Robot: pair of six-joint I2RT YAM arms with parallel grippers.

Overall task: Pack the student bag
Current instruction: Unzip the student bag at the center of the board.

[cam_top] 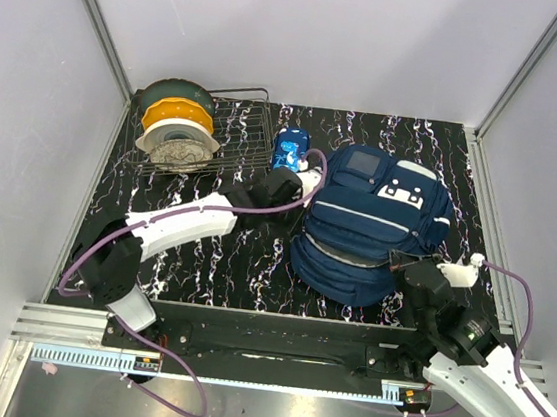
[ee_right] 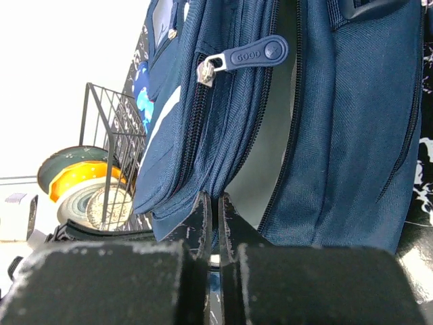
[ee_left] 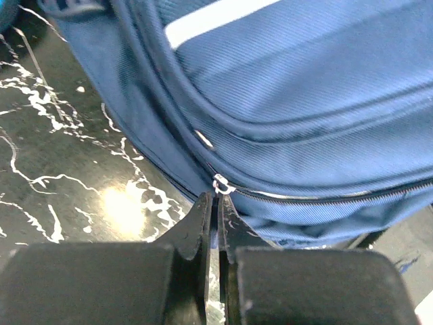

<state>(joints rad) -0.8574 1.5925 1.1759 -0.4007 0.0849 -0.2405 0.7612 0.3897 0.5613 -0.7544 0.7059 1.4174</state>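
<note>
At one student bag (cam_top: 372,229) — left claw (ee_left: 215,201), right claw (ee_right: 215,201) (two, closed).

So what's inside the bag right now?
Through the open gap in the bag only grey lining shows; nothing packed is visible, and fabric covers the rest.

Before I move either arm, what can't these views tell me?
- Left wrist: whether the left claw actually pinches the zipper slider; its fingertips hide the contact.
- Right wrist: what the student bag holds; fabric hides the inside.
- Top: the tips of the right claw, under its own wrist.
</note>
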